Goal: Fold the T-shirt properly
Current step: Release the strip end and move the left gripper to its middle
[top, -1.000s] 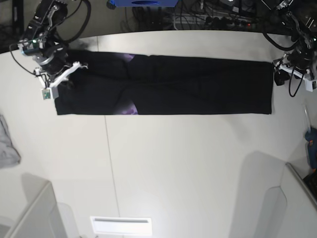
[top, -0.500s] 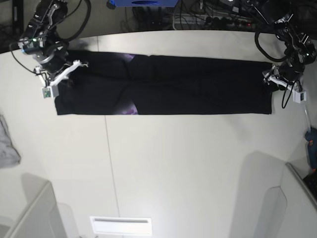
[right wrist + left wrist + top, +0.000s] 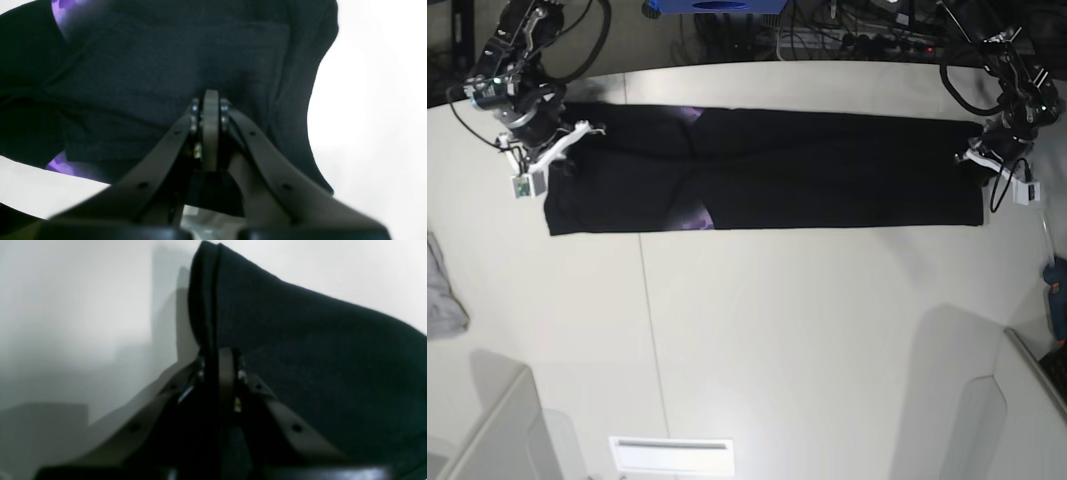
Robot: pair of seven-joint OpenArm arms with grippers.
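Both arms are black with looping black cables; the left gripper [image 3: 218, 373] and right gripper [image 3: 210, 113] have grey, screw-dotted fingers.

Hidden and cut-off items:

- T-shirt [image 3: 173, 66]: print covered by folded black cloth; only purple scraps show left of the closed jaws. Upper and left parts cut off by the frame.
- T-shirt hem, left wrist view: the stretch clamped between the jaws is lost in shadow; cloth runs off the right edge.
- Right gripper [image 3: 210, 110]: base blurred, cut by the bottom edge.
- Left gripper [image 3: 222, 363]: base dark, blurred.
- Grey cloth [image 3: 441, 290]: cut by the left edge.
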